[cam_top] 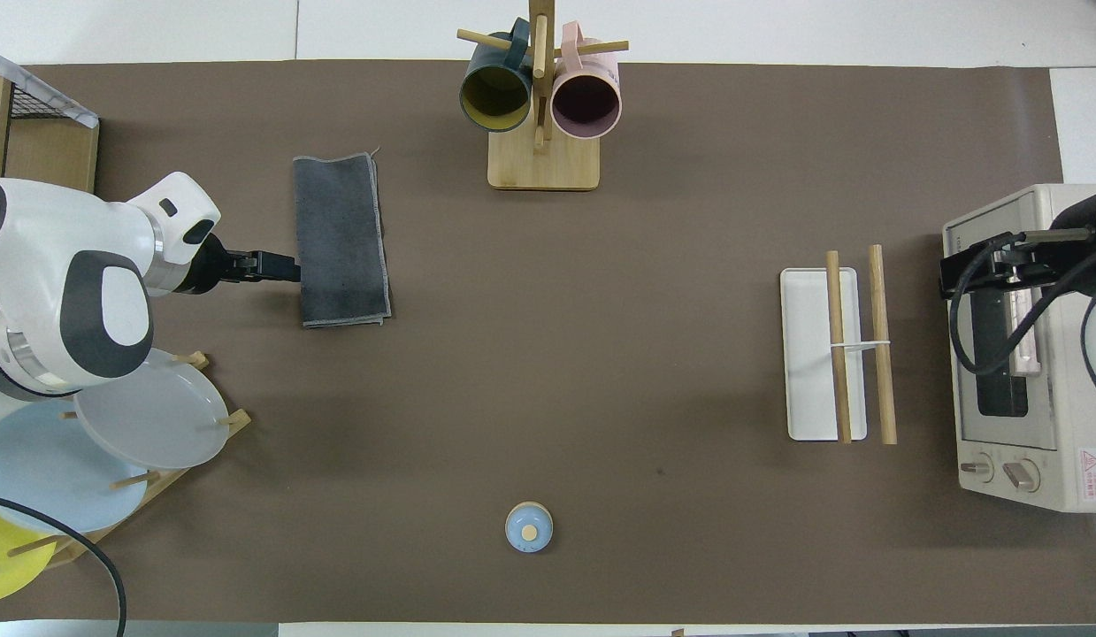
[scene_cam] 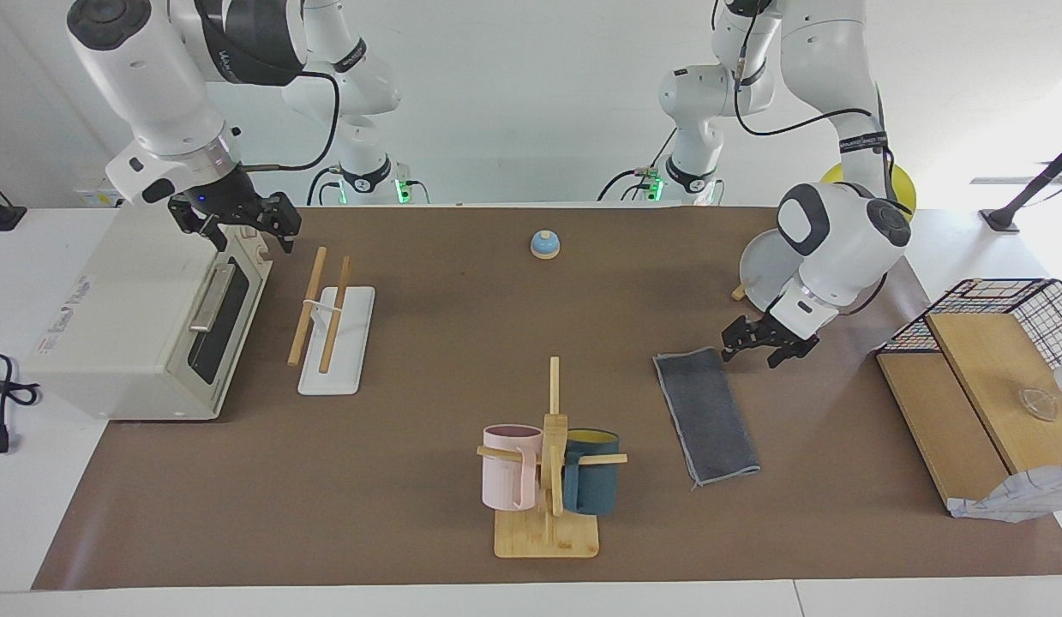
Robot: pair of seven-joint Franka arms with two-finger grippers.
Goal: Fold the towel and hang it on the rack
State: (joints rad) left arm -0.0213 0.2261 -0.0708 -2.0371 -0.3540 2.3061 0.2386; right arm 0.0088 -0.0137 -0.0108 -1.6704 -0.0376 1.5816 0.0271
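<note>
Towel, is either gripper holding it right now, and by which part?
Nothing is held. The folded towel lies flat on the table; the left gripper is open beside it, the right gripper open over the toaster oven.

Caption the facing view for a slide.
Folded grey towel lies flat on the mat; open left claw hovers beside it, rack holding plates, right claw waits over the toaster oven.
</note>
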